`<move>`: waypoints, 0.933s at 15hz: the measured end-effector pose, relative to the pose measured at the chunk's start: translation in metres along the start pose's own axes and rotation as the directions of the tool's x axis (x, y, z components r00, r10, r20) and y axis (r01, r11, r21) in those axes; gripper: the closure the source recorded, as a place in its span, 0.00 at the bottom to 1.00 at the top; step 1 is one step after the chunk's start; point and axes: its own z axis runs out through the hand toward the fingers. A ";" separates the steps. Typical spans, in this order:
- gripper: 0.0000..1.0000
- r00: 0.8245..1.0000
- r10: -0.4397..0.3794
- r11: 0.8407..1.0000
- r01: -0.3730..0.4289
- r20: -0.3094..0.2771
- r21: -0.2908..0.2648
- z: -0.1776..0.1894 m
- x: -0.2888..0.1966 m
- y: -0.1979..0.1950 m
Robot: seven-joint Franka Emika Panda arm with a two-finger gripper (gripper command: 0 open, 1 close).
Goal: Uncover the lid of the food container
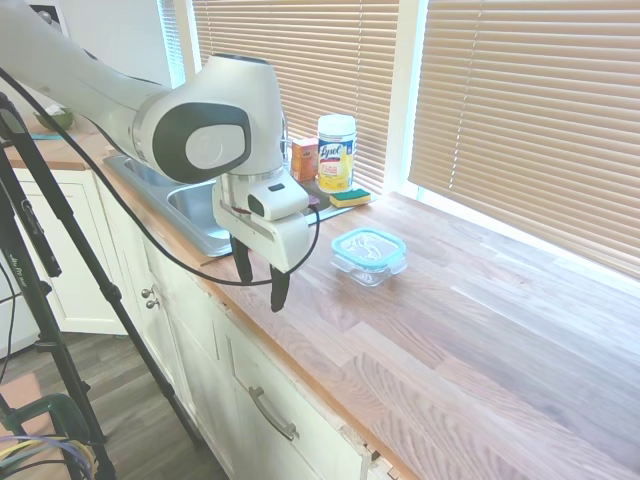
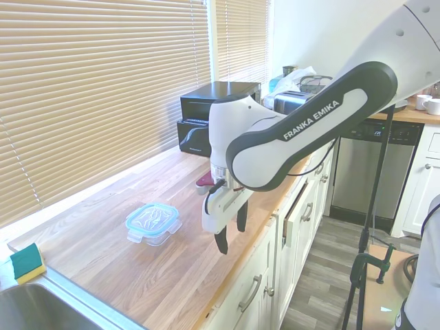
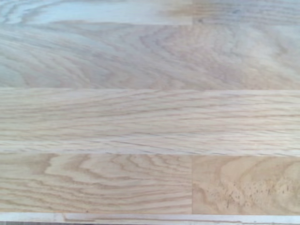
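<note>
The gripper (image 1: 260, 285), fingers apart and empty, is hovering over the worktop's (image 1: 480, 330) front edge, while the lid (image 1: 368, 246) is sitting closed on the food container (image 1: 372, 268) nearby, awaiting approach.

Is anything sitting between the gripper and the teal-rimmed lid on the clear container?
Nothing visible. The open gripper hangs above bare wooden countertop near its front edge, and only wood lies between it and the teal-rimmed clear lid on the clear food container. The yellow-green sponge sits well behind.

Teal-rimmed clear lid (image 1: 369, 246) on pale wood-grain countertop (image 1: 480, 330).
</note>
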 end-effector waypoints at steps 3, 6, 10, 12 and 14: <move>0.00 1.000 -0.011 1.000 0.011 -0.007 0.012 0.000 0.000 -0.002; 0.00 0.998 -0.042 0.999 0.043 -0.045 0.015 -0.005 -0.002 -0.015; 0.00 0.994 -0.049 0.999 0.051 -0.095 0.018 -0.018 0.007 -0.051; 0.00 0.991 -0.051 0.998 0.053 -0.127 0.018 -0.025 0.007 -0.083; 0.00 0.985 -0.058 0.998 0.060 -0.160 0.006 -0.032 0.002 -0.115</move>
